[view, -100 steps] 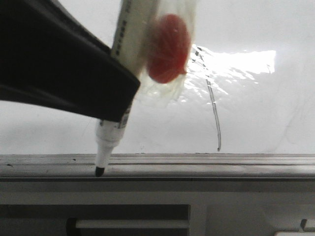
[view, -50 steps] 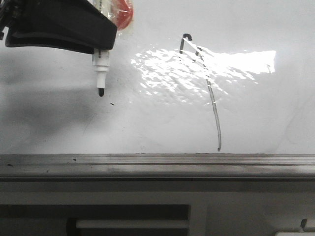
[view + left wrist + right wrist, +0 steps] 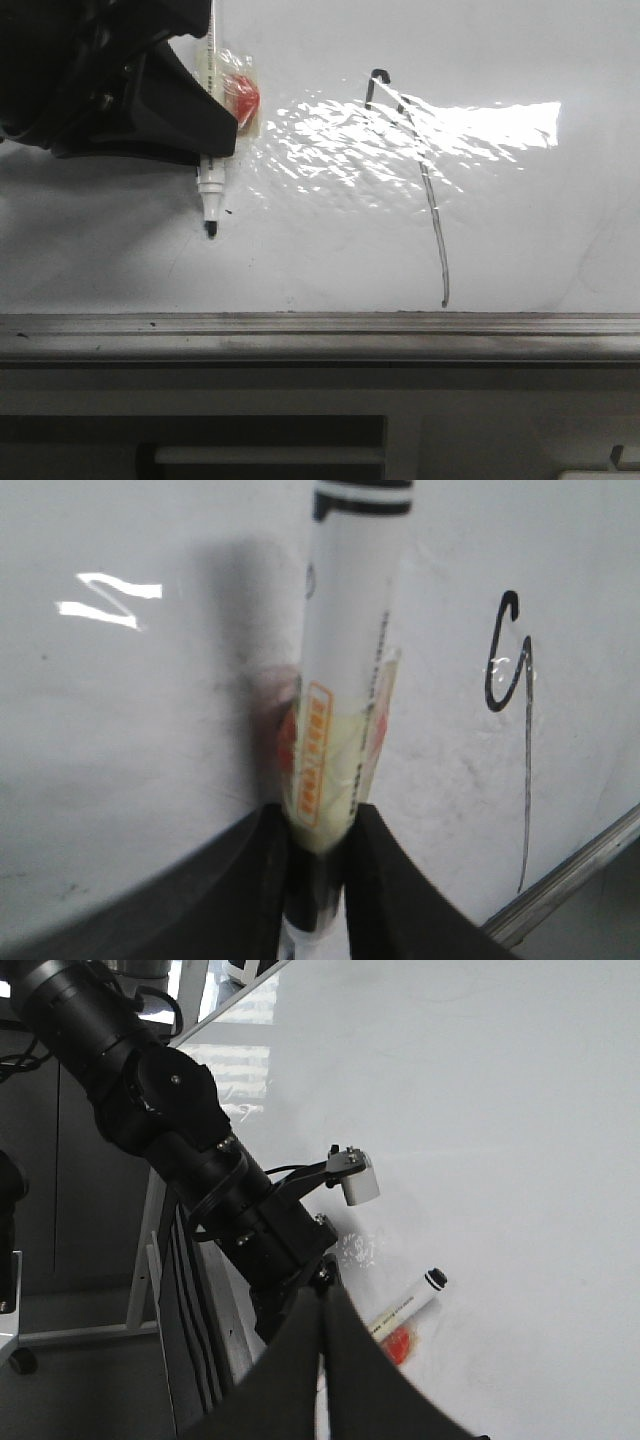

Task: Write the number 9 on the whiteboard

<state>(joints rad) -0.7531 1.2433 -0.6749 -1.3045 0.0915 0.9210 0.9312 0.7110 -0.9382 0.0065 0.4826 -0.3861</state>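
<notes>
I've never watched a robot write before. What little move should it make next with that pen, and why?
Probably carry the marker right, toward the number 9 and close its loop. The left end effector grips the pen, whose tip sits well left of the stroke on the whiteboard, and the front view shows only a small hook and tail, though the left wrist view shows a fuller loop.

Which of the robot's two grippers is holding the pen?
The left gripper. It is shut on the white marker pen, whose black tip points down at the whiteboard. The right gripper is shut with nothing between its fingers.
</notes>
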